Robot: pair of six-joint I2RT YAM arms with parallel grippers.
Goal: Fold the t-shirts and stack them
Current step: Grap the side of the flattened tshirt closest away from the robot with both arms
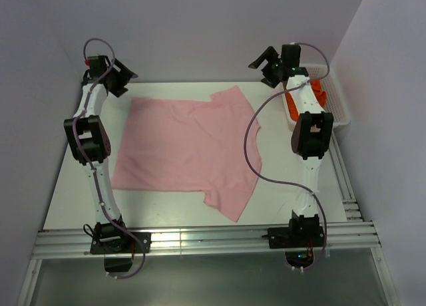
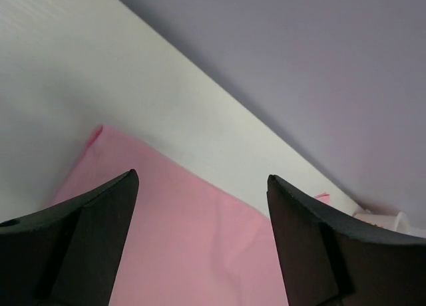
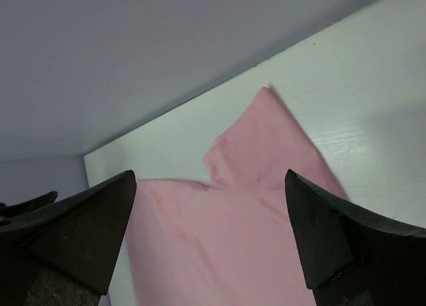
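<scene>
The pale pink t-shirt (image 1: 186, 150) lies spread flat on the white table, sleeves at the far right and near right. It also shows in the left wrist view (image 2: 193, 246) and the right wrist view (image 3: 233, 233). The orange t-shirt (image 1: 319, 94) sits bunched in a white basket at the far right, partly hidden by the right arm. My left gripper (image 1: 124, 76) is open and empty, raised above the shirt's far left corner. My right gripper (image 1: 265, 61) is open and empty, raised above the far right, beyond the sleeve.
A white basket (image 1: 339, 110) stands against the right wall. The table (image 1: 80, 186) is boxed in by walls at the back and both sides. Metal rails (image 1: 213, 239) run along the near edge by the arm bases.
</scene>
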